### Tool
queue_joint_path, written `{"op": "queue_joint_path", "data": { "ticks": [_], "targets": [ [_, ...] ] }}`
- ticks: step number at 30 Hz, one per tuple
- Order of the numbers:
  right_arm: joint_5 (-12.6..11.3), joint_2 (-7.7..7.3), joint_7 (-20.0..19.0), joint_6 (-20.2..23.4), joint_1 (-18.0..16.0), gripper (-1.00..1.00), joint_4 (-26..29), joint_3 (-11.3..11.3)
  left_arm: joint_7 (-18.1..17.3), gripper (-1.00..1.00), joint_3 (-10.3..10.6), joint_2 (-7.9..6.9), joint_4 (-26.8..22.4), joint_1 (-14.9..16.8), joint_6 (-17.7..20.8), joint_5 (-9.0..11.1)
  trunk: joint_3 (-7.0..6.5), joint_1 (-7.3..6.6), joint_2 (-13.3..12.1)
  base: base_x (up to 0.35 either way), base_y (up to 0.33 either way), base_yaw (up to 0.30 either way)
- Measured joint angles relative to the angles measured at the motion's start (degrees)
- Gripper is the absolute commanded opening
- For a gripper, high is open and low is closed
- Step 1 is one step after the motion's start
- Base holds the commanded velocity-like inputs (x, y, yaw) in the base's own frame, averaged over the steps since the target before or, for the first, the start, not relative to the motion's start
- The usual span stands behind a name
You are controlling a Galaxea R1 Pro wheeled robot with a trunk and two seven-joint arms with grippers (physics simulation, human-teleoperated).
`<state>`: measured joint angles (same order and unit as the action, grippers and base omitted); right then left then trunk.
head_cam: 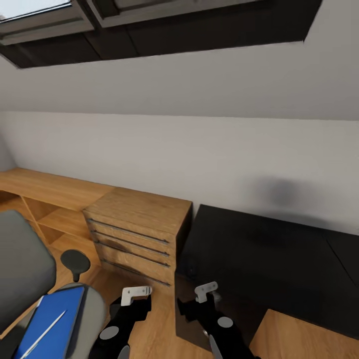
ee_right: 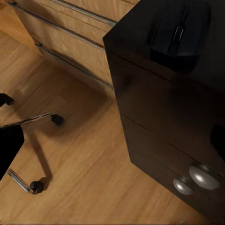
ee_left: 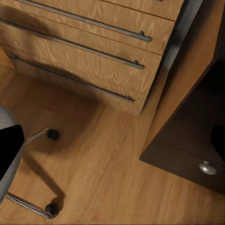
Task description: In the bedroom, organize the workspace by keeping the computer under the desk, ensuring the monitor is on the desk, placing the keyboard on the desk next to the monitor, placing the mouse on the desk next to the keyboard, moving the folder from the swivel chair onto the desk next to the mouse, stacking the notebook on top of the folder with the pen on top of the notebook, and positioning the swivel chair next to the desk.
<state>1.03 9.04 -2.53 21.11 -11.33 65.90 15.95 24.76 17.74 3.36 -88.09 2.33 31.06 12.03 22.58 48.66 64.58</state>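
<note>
robot facing the black desk beside wooden drawers.
blue folder with the white pen is lying on the swivel chair; whether the left gripper and right gripper are open, i cannot tell.

Lighting is even and moderately bright, daylight entering from the skylight at upper left of the head view. The white wall carries a soft grey smudge of shadow above the desk. The desk's glossy black top shows faint reflections, no hard glare. Head view is slightly soft, with straight lines bowing toward the edges. In both wrist views the swivel chair legs cast soft, dark shadows on the wooden floor; silver knobs show small highlights.
</note>
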Motion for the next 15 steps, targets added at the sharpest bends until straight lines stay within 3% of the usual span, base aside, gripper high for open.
{"op": "queue_joint_path", "data": {
  "ticks": [15],
  "targets": [
    [0.00, 0.08, 0.06, 0.00, 0.01, 1.00, -0.40, 0.09, -0.01, 1.00, -0.01, 0.00, 0.00, 0.00, 0.00, 0.03, 0.00, 0.00, 0.00, -0.334, 0.127, 0.000]
  ]
}}
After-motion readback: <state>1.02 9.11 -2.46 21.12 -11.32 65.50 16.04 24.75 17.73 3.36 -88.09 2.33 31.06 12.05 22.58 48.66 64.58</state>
